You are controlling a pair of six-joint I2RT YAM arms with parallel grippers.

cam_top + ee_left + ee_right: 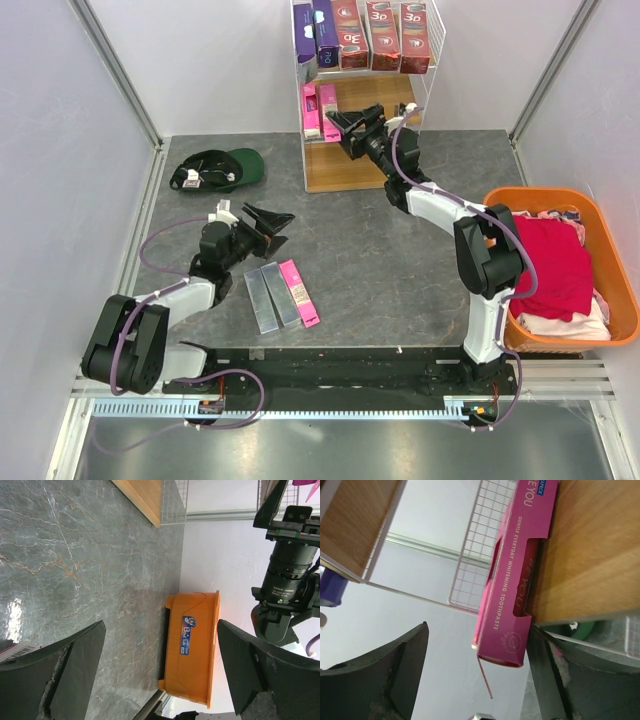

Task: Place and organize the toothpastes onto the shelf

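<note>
The right gripper (pixel 340 130) is held with fingers parted, clamping nothing, around the pink carton (pixel 512 595) set on the shelf (pixel 345 170) middle board – likely to leave it there – while the left gripper (pixel 280 230) is poised wide open and empty just beyond the silver-grey cartons (pixel 262 300) on the table, seemingly readied for one.

Left hand (pixel 268 226) low, spread wide; right hand (pixel 348 128) stretched far forward, apparently parted

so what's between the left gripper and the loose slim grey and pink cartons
Only bare grey tabletop between left gripper and cartons, per the top view.
</note>
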